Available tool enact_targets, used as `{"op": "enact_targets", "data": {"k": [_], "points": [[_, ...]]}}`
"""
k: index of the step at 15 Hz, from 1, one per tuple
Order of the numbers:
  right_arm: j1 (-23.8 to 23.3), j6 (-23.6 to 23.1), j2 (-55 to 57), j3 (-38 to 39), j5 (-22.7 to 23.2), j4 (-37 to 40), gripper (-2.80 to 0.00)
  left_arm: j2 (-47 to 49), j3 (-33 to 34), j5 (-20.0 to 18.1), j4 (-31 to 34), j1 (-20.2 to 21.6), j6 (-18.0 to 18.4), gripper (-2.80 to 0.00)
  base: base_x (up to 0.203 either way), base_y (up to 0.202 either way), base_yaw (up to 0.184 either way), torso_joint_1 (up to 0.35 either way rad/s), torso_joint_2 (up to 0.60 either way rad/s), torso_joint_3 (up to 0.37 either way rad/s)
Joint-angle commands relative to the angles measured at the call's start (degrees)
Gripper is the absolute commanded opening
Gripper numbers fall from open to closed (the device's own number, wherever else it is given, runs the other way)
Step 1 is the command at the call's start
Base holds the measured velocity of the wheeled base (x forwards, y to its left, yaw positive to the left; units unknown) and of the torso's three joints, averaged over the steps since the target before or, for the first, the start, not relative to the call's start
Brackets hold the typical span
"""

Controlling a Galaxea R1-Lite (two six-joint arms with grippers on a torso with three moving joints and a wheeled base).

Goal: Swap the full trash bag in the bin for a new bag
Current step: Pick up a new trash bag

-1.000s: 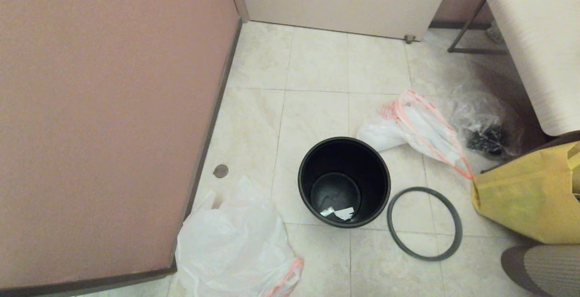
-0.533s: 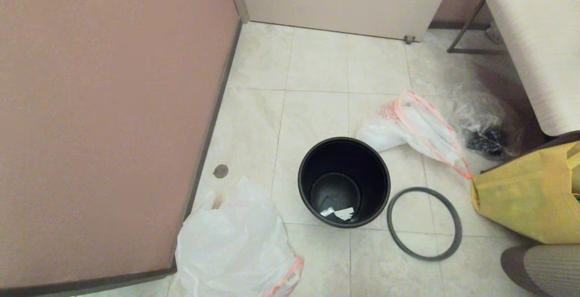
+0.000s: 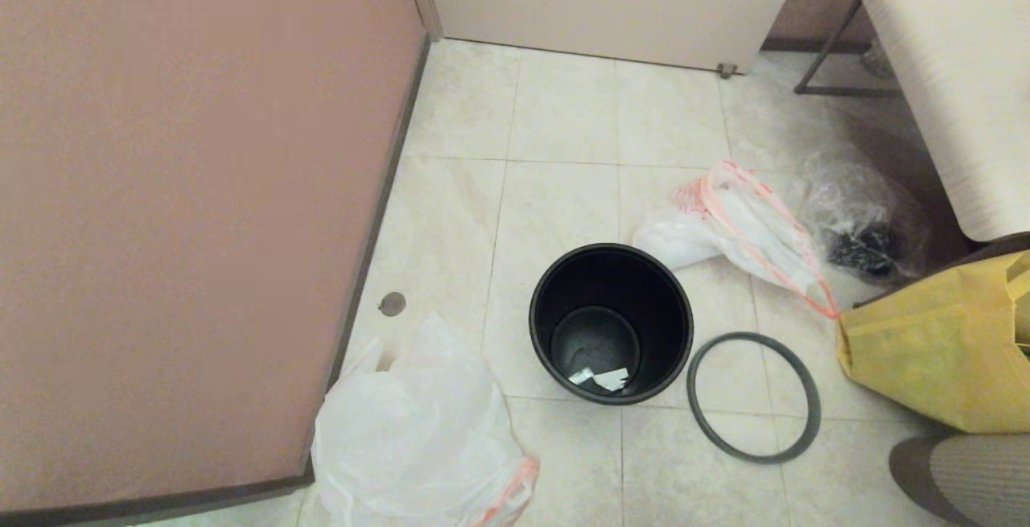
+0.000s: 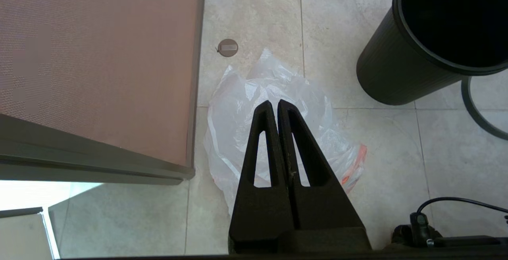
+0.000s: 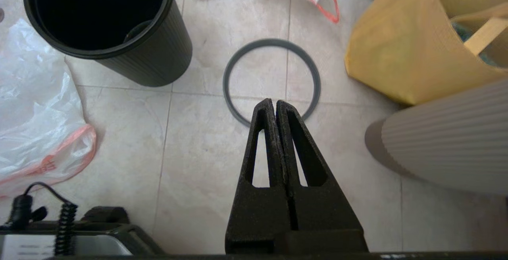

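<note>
A: grippers?
B: left gripper (image 4: 274, 103) and right gripper (image 5: 272, 102) both closed, empty
A: bin?
B: bin (image 3: 611, 323) centre frame, unlined; full trash bag (image 3: 418, 442) lower left, new bag (image 3: 736, 225) upper right

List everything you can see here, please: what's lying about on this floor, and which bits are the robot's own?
bin: one, black, upright mid-floor, no bag in it
paper scraps: a few, white, on the bin's bottom
hoop: one, grey, flat on the floor right of the bin
full bag: one, translucent white with orange band, near left, by the wall
new bag: one, white with orange edge, behind the bin to the right
clear bag: one, dark contents, far right
yellow bag: one, right edge
left fingers: shut, above the full bag
right fingers: shut, above the hoop
</note>
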Motion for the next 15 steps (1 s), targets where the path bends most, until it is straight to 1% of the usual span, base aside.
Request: {"op": "enact_targets", "data": {"k": [1, 3, 4, 6, 8, 11, 12, 13, 15], "points": [[0.0, -0.4, -1.7, 0.7, 0.1, 0.0, -2.80, 0.0, 0.0, 0.0, 0.0, 0.0, 0.2, -2.80, 0.000, 0.000, 0.000, 0.000, 0.00, 0.000], [0.0, -0.7, -1.7, 0.6, 0.2, 0.2, -2.80, 0.0, -0.8, -0.1, 0.1, 0.0, 0.4, -2.80, 0.000, 0.000, 0.000, 0.000, 0.00, 0.000], [0.0, -0.4, -1.7, 0.7, 0.1, 0.1, -2.80, 0.8, -2.6, -0.8, 0.5, 0.0, 0.3, -2.80, 0.000, 0.000, 0.000, 0.000, 0.00, 0.000], [0.0, -0.3, -1.7, 0.7, 0.0, 0.1, -2.80, 6.3, -4.4, -2.0, 0.6, 0.0, 0.2, -2.80, 0.000, 0.000, 0.000, 0.000, 0.00, 0.000], [0.0, -0.3, -1.7, 0.7, 0.0, 0.1, -2.80, 13.3, -5.6, -2.3, 0.3, 0.0, 0.1, -2.80, 0.000, 0.000, 0.000, 0.000, 0.00, 0.000], [0.0, -0.3, -1.7, 0.7, 0.0, 0.1, -2.80, 20.7, -7.4, -1.3, 0.7, 0.0, 0.8, -2.80, 0.000, 0.000, 0.000, 0.000, 0.00, 0.000], [0.0, -0.3, -1.7, 0.7, 0.0, 0.1, -2.80, 24.0, -8.2, -0.8, 0.7, 0.0, 2.2, -2.80, 0.000, 0.000, 0.000, 0.000, 0.00, 0.000], [0.0, -0.3, -1.7, 0.7, 0.0, 0.1, -2.80, 27.4, -9.3, -0.1, 0.6, 0.0, 4.5, -2.80, 0.000, 0.000, 0.000, 0.000, 0.00, 0.000], [0.0, -0.3, -1.7, 0.7, 0.0, 0.1, -2.80, 34.5, -14.0, 1.0, 0.6, -0.1, 11.4, -2.80, 0.000, 0.000, 0.000, 0.000, 0.00, 0.000]]}}
